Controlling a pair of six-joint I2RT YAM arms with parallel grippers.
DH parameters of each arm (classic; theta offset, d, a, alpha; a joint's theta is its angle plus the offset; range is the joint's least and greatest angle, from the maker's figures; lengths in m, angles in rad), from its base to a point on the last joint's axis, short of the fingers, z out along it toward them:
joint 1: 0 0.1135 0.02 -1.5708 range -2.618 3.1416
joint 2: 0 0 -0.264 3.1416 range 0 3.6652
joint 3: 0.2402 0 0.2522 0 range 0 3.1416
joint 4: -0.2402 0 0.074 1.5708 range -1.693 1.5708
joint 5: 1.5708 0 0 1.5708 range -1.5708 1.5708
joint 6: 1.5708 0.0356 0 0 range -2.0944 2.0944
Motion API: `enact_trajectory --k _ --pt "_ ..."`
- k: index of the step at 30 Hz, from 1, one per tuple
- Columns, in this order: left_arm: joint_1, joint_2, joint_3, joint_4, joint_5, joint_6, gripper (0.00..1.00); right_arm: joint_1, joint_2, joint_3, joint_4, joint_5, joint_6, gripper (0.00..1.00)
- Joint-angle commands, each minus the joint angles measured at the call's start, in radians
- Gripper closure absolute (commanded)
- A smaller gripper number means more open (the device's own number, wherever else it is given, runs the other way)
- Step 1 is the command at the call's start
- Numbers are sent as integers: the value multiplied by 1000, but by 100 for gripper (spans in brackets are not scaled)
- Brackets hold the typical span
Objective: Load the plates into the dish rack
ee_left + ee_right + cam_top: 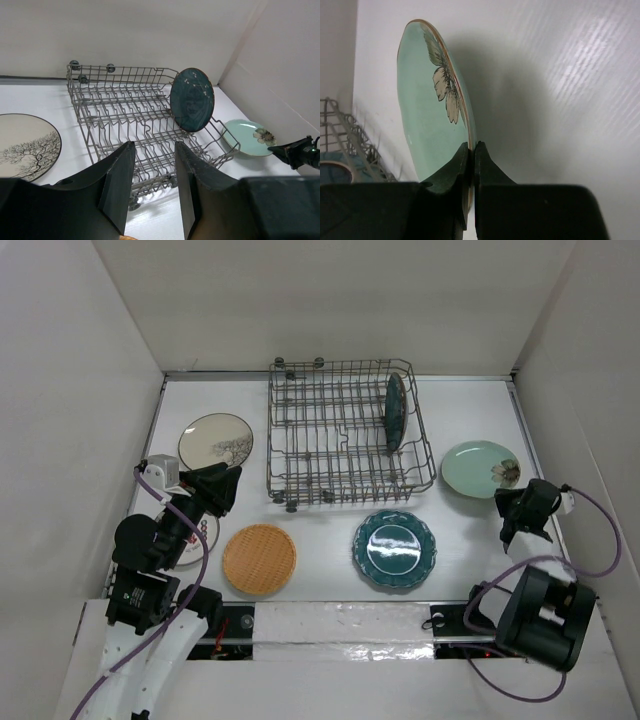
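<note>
Orange in a woven look, one plate [258, 559] lies flat in front of the dish rack [271, 430], near its left corner. The scalloped-rim teal plate [394, 549] lies flat in front of the rack's right half. Neither is loaded yet. Left of the rack's front, the left gripper [154, 150] hangs with its jaws partly spread and nothing between them. It faces the rack, above a white plate [203, 537] that the arm mostly hides.

Right of the rack, the right gripper [471, 147] has its fingers pressed onto the near rim of the pale mint flower plate [427, 100]. An edge pinch is probably the only hold a flat plate offers, and it should let the plate be tipped upright for the tines. Left of the rack lies the cream tree plate [215, 440], also flat. In the rack's right side the dark teal plate [395, 412] stands on edge between tines.
</note>
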Motion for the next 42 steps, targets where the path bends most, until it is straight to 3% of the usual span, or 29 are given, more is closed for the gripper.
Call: enact_trajectory --k 1,7,12,13,18,24,28,35,42 --pt "-8 7 19 37 -4 12 66 79 -207 58 34 130 -4 100" --pt "-8 10 18 37 -9 10 66 293 -406 272 -86 357 -103 100" --pt "-8 10 19 37 -12 10 66 555 -364 502 -85 518 -298 100" --pt "-8 10 18 36 -12 10 66 556 -363 532 -73 542 -298 100" --pt "3 10 18 36 -12 12 66 853 -137 800 -112 612 -560 100" --pt "12 10 16 39 -10 12 65 1068 208 1225 -365 822 -781 100" --pt "12 8 16 36 -14 12 66 1117 423 1389 -440 960 -886 100" --pt "12 13 16 36 -11 13 66 1148 607 1523 -451 1063 -1024 100" --pt "12 13 16 34 -12 13 65 1148 718 1564 -487 1126 -1050 100"
